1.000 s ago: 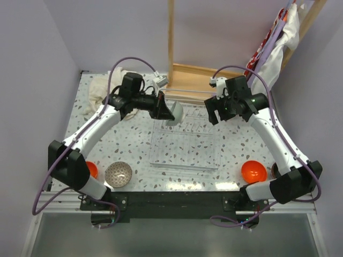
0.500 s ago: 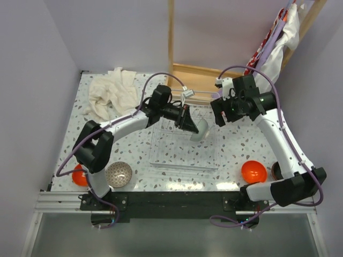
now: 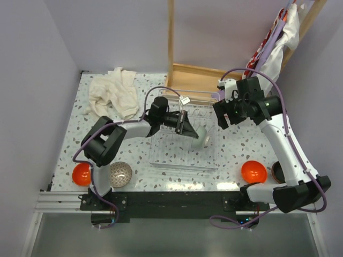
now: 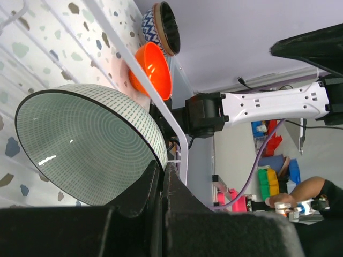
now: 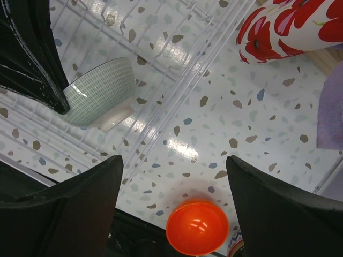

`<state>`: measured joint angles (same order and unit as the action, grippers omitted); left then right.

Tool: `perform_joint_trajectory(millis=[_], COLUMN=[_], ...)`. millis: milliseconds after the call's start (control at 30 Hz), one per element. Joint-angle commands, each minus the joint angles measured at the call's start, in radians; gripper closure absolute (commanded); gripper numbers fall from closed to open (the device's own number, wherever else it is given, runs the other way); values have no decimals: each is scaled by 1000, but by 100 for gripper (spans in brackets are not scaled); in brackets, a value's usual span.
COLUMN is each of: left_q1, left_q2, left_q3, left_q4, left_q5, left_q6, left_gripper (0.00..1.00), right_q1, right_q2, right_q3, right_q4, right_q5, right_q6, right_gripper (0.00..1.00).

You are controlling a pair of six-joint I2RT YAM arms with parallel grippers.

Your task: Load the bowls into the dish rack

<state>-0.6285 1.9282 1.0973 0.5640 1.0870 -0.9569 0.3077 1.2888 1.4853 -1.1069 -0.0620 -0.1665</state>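
One round gridded bowl (image 4: 86,144) clamped in left gripper (image 4: 161,176), thin-barred dish rack (image 3: 182,159), right gripper (image 5: 172,160) spread wide

The green bowl (image 4: 86,144) is pale, lined inside with fine concentric rings crossed into a tiny grid; its rim is edged dark. An orange bowl (image 3: 253,171) at lower right and a second orange bowl (image 3: 81,174) at lower left are glossy. The grey bowl (image 3: 118,174) is speckled. The blue bowl (image 4: 155,27) is zigzagged in blue and white. The table (image 5: 230,112) is white, flecked grey, brown and blue. The fabric (image 5: 289,24) is white with red flowers. The cloth (image 3: 113,96) is cream.
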Motion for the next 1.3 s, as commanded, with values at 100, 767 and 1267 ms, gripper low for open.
perform_joint_trajectory(millis=[100, 767, 1267], left_q1=[13, 104, 181], left_q2=[8, 14, -170], left_q3=[-106, -93, 4], left_q4=[241, -164, -656], left_q5=[-76, -196, -268], left_q6=[-169, 29, 392], left_gripper=[100, 93, 49], right_q1=[2, 1, 1], right_q2=[-3, 23, 14], right_q3=[6, 1, -22], right_q4=[-18, 21, 28], right_q5=[-1, -24, -44], right_q6=[-19, -5, 1], right_gripper=[18, 19, 19])
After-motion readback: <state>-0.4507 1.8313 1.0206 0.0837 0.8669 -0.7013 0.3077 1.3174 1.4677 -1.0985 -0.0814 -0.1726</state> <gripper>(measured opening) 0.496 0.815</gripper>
